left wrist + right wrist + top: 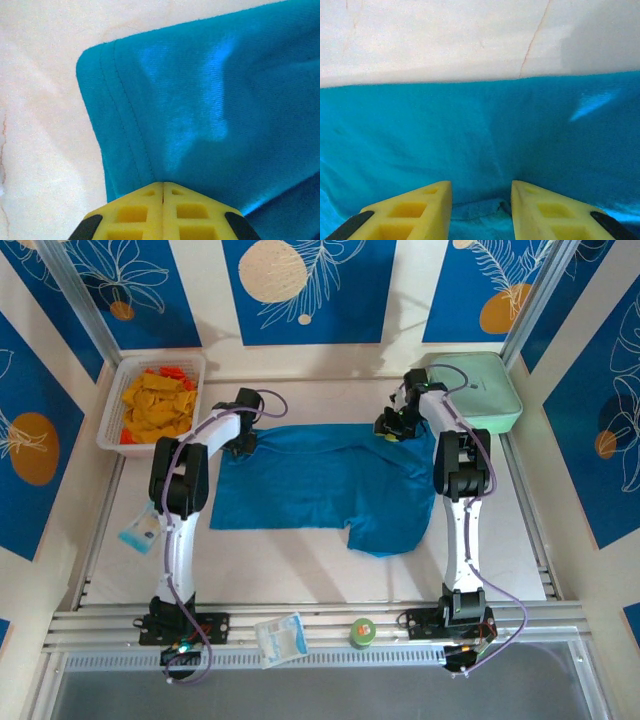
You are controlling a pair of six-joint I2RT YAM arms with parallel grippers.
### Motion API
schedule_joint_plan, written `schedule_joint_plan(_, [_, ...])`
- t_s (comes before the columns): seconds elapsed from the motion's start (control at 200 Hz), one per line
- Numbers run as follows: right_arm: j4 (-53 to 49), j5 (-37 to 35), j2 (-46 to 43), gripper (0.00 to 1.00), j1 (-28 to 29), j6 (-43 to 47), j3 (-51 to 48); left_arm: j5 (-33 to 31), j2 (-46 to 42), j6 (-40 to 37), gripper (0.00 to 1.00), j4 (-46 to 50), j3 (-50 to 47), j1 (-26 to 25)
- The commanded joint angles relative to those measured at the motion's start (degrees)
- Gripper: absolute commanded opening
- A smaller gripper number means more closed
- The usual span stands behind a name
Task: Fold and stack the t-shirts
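Observation:
A teal-blue t-shirt (pixel 320 485) lies spread over the middle of the white table, one sleeve hanging towards the near side. My left gripper (pixel 243 443) is at its far left corner. In the left wrist view its yellow fingers (pixel 135 210) are pressed together with the hemmed edge of the t-shirt (pixel 210 100) pinched between them. My right gripper (pixel 392 428) is over the far right edge. Its jaws (pixel 481 186) stand apart, pressed down on the t-shirt (pixel 470 130), and a small ridge of cloth lies in the gap.
A white basket (pixel 112 410) of orange and yellow pieces stands at the far left. A mint-green case (pixel 480 390) sits at the far right. A clear packet (pixel 280 638) and a small green roll (pixel 362 632) lie on the near rail, another packet (pixel 140 530) at the left edge.

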State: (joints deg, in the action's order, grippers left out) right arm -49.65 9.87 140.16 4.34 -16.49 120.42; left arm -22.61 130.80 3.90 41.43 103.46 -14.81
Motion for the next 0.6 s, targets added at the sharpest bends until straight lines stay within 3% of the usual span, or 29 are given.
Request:
schedule_joint_plan(0.0, [-1.94,2.39,0.78,0.33,0.47,0.86,1.74,-0.78,0.78,-1.25,0.00,1.49,1.57,-0.27])
schedule_joint_plan(0.255, [-1.74,3.05,-1.35,0.15,0.57,1.13,-0.09,-0.66,0.86,-1.09,0.00,1.32,1.31,-0.22])
schedule_joint_plan(0.39, [-0.95,3.23,-3.62,0.00,0.54,1.22,-2.64,-0.51,0.88,-1.09,0.00,1.35,1.28,-0.22])
schedule_joint_plan(0.595, [1.14,3.33,-9.45,0.00,0.98,0.14,-8.92,-0.88,0.78,-1.35,0.00,1.20,1.22,-0.27])
